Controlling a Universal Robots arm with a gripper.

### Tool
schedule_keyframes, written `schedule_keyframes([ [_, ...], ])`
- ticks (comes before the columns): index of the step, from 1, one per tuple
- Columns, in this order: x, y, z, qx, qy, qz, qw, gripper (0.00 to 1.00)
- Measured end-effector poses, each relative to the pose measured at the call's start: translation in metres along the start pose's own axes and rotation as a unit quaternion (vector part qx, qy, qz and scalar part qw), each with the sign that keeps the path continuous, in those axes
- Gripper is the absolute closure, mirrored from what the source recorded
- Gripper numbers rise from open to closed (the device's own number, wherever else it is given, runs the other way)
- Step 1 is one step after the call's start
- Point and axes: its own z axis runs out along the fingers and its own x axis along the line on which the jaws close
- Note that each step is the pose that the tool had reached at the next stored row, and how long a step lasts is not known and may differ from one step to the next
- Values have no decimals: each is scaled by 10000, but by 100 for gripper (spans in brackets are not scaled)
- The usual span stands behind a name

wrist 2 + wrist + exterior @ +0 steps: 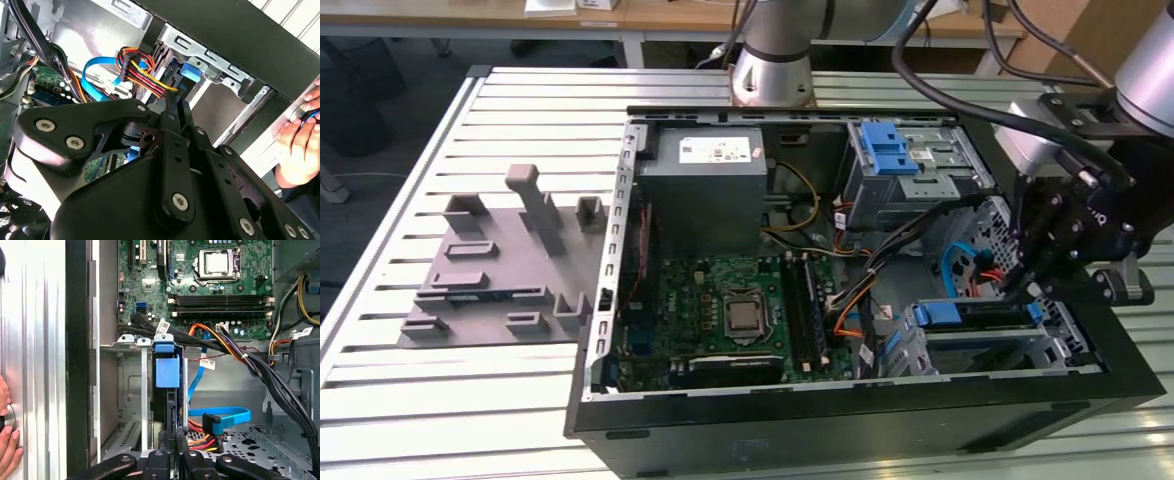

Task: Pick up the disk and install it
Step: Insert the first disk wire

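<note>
**Disk seated on edge in the lower drive bay, gripper at its rear end**

The disk (167, 390) stands on edge inside the drive bay (131, 395) of the open computer case (854, 420), its blue plastic bracket (167, 371) facing the motherboard (200, 285). In the exterior view the same disk (974, 318) shows as a blue-edged slab lying in the bay at the case's front corner, toward the exterior view's right, well below the upper silver cage with the blue latch (891, 150).

The gripper (172, 440) sits at the disk's rear end, just above the bundle of red, yellow and black power wires (197, 440). In the first wrist view its black fingers (164, 440) stand close together on either side of the disk's thin edge, and they appear pressed onto it, though the contact itself is partly hidden by the linkage. In the second wrist view the gripper linkage (150, 165) fills the foreground, with the narrow fingers (172, 107) drawn together and reaching toward the blue bracket (189, 75).

A blue data cable (225, 416) loops just beside the fingers, and a second loop of it (100, 75) shows behind the linkage. The grey power supply (704, 165) sits at the case's far end. A person's hand (300, 135) is beside the case; fingertips (7, 445) show against the slatted metal table (494, 400). A grey fixture (500, 260) lies on the table at the exterior view's left.
</note>
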Motion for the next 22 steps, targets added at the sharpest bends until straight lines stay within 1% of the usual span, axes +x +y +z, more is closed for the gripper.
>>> schedule_keyframes([
  [2,-1,4,8,0,-13,0,10000,83],
  [11,-1,32,40,-1,-15,35,10000,83],
  [15,-2,33,53,-1,-32,35,10000,83],
  [22,-3,33,73,0,-32,3,10000,83],
])
